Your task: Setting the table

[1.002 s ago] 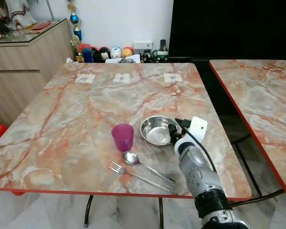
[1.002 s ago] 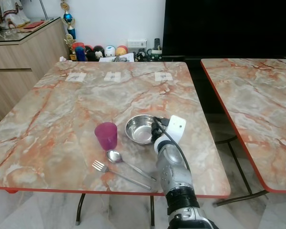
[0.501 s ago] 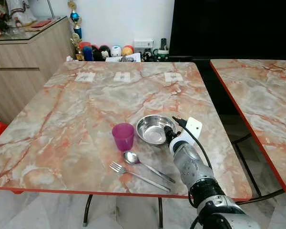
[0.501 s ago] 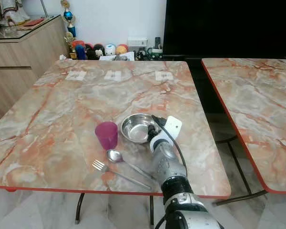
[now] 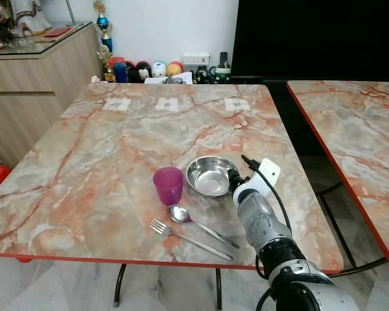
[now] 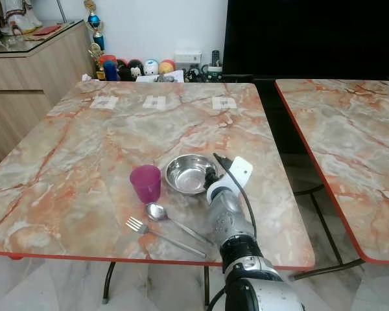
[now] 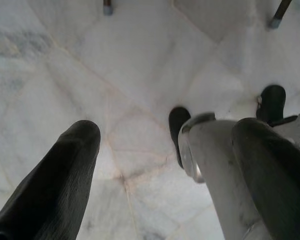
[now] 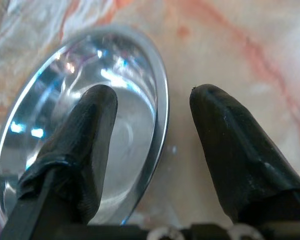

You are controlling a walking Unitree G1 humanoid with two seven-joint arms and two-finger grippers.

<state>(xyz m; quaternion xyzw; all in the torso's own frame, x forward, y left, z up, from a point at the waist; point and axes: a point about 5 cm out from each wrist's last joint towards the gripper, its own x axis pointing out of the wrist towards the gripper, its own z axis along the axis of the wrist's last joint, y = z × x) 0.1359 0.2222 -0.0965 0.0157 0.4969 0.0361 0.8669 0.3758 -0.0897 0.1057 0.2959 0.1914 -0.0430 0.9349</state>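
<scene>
At the upper left of the frame stands a wooden sideboard (image 5: 32, 97) with a glass top, carrying a red flat item (image 5: 56, 32) and a white figurine (image 5: 27, 16) at the very corner. Beside it, against the white wall, a trophy (image 5: 103, 29) with a blue ball rises above a row of round, coloured figurines (image 5: 146, 69) behind the table's far edge. A white wall socket (image 5: 195, 59) sits just right of them, next to some dark small objects. A large black panel (image 5: 318, 39) takes up the upper right. At the right edge lies a second marble table (image 5: 356, 142) with a red rim. Pale marble floor (image 5: 58, 288) runs along the bottom.
</scene>
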